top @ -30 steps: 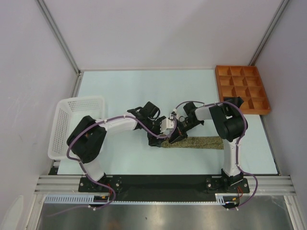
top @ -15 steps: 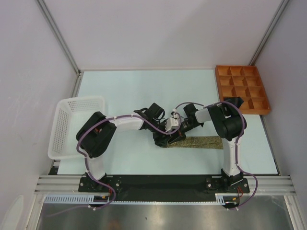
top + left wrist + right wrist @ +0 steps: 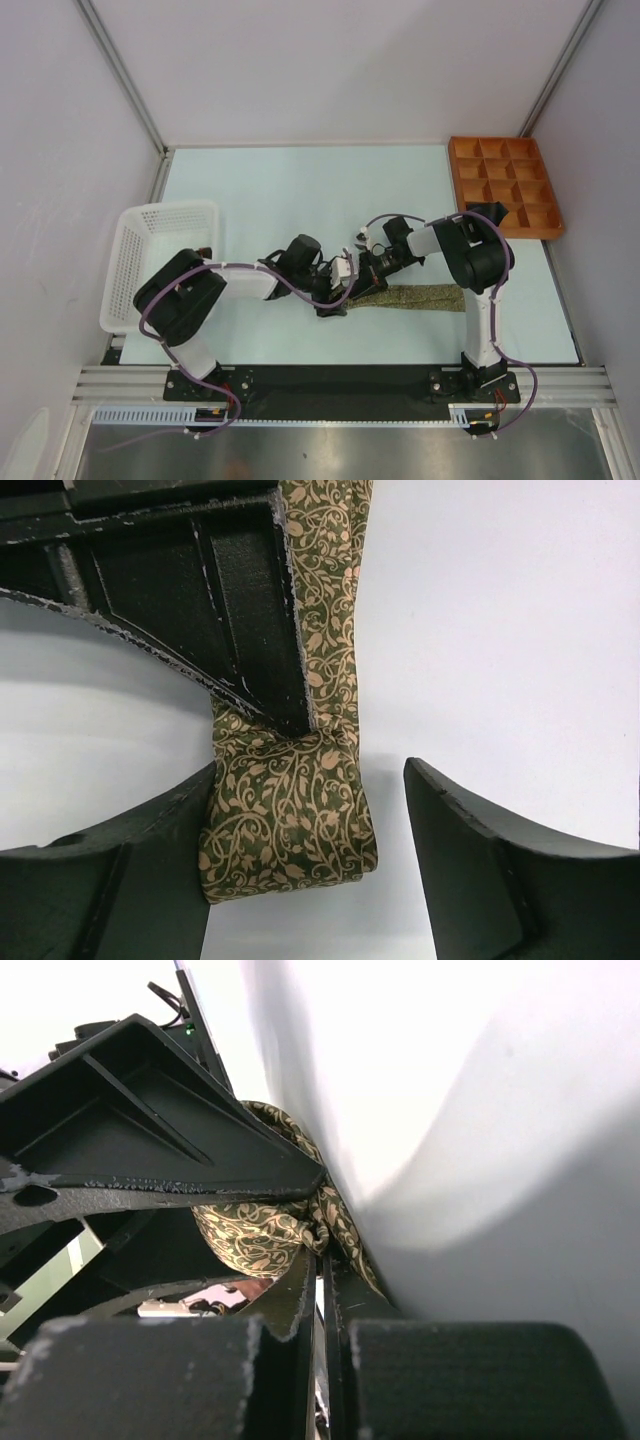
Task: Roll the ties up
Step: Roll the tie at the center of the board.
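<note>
An olive-tan tie (image 3: 420,297) with a leafy vine pattern lies flat across the table, running right from both grippers. Its left end is folded into a short roll (image 3: 290,830). My left gripper (image 3: 312,780) stands open around that roll: the left finger (image 3: 150,860) touches its side and the right finger (image 3: 480,840) stays a little apart from it. My right gripper (image 3: 322,1260) is shut, and the fabric (image 3: 255,1235) bunches at its tips just above the roll. In the top view the left gripper (image 3: 335,300) and the right gripper (image 3: 365,275) meet at the tie's left end.
A white mesh basket (image 3: 160,260) sits at the table's left edge. An orange compartment tray (image 3: 505,185) stands at the back right corner. Pale table surface (image 3: 260,190) stretches behind the arms.
My left arm has swung lower and to the left, and its jaws have narrowed around the tie's rolled end. The right arm has barely moved.
</note>
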Available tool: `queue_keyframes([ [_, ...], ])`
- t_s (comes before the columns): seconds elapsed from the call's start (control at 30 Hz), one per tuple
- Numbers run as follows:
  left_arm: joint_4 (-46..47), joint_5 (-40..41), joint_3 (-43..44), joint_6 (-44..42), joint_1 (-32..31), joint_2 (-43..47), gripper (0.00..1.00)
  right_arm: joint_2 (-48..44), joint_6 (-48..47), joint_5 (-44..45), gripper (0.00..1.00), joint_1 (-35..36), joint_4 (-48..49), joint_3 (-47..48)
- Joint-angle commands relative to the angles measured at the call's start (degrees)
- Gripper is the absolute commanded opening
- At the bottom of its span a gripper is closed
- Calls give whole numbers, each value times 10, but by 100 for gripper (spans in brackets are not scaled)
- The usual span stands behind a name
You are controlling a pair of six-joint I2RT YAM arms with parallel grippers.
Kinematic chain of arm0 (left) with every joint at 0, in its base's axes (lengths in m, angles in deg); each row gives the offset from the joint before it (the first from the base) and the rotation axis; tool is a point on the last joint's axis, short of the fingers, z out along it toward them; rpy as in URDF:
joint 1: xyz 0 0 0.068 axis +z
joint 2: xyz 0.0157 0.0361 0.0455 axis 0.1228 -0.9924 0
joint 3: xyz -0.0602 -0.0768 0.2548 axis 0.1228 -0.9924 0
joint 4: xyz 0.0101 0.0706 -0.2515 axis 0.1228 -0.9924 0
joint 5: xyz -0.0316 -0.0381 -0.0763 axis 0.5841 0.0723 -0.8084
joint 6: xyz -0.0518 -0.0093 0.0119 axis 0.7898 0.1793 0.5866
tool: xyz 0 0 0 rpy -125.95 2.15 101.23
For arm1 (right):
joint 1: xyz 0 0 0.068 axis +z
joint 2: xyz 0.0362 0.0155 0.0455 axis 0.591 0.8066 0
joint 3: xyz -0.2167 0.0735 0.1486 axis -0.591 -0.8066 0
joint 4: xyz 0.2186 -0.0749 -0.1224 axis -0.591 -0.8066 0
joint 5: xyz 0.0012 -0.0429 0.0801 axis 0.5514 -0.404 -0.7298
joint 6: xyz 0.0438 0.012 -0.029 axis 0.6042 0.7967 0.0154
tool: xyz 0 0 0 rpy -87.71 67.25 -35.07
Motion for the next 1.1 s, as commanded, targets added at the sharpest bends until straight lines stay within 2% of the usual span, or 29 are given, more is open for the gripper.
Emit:
queue_keyframes([
  [0.0,11,-12,-35,32,0,17,73,42,-43,138,0,-4,-50,-11],
  [0.1,-10,6,-26,26,-1,14,57,47,-47,134,0,-4,-57,-5],
  [0.13,-24,21,-14,18,-3,14,44,46,-51,129,0,-4,-60,-4],
  [0.2,-56,31,-1,8,-9,16,33,32,-57,116,0,-3,-72,3],
  [0.23,-76,46,28,2,-14,15,32,24,-60,112,3,-5,-75,3],
  [0.27,-97,55,40,-4,-22,12,31,1,-58,101,12,-9,-77,3],
  [0.33,-132,61,67,-16,-26,5,28,-21,-52,90,20,-16,-84,5],
  [0.37,-148,69,80,-18,-35,1,27,-31,-53,82,27,-21,-89,9],
  [0.43,-192,82,112,-28,-47,-18,26,-56,-54,69,31,-29,-113,17],
  [0.7,-286,161,192,-49,-76,-74,25,-89,-60,32,34,-54,-154,15],
  [0.73,-294,165,197,-50,-76,-83,25,-93,-57,20,38,-54,-151,13],
  [0.87,-323,172,215,-59,-76,-98,24,-104,-12,6,43,-47,-93,-9],
  [1.07,-351,179,225,-81,-76,-101,27,-90,9,10,41,-17,-58,-6],
])
